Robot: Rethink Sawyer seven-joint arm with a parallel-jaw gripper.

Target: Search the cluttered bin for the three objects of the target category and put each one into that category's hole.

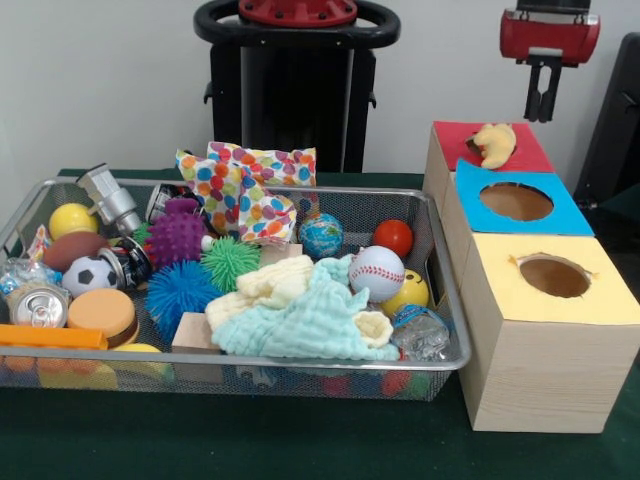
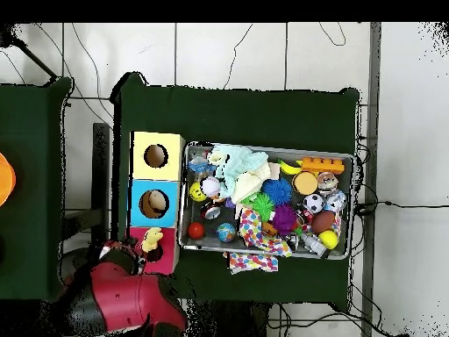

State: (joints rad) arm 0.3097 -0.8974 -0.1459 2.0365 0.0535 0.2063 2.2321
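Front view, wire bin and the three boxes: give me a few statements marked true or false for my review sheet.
1. A yellow soft toy lies on the red-topped box. True.
2. The gripper hangs above the bin. False: it hangs above the red-topped box.
3. The baseball sits in the bin beside the pale green cloth. True.
4. The blue-topped box stands nearest the camera. False: the yellow-topped box does.
5. The gripper holds a ball. False: nothing shows in its jaws.

No text, brand, number or sign can be read in either view; the can (image 1: 38, 305) in the bin (image 1: 440, 262) shows only its top, and the boxes (image 1: 545, 340) carry no labels.
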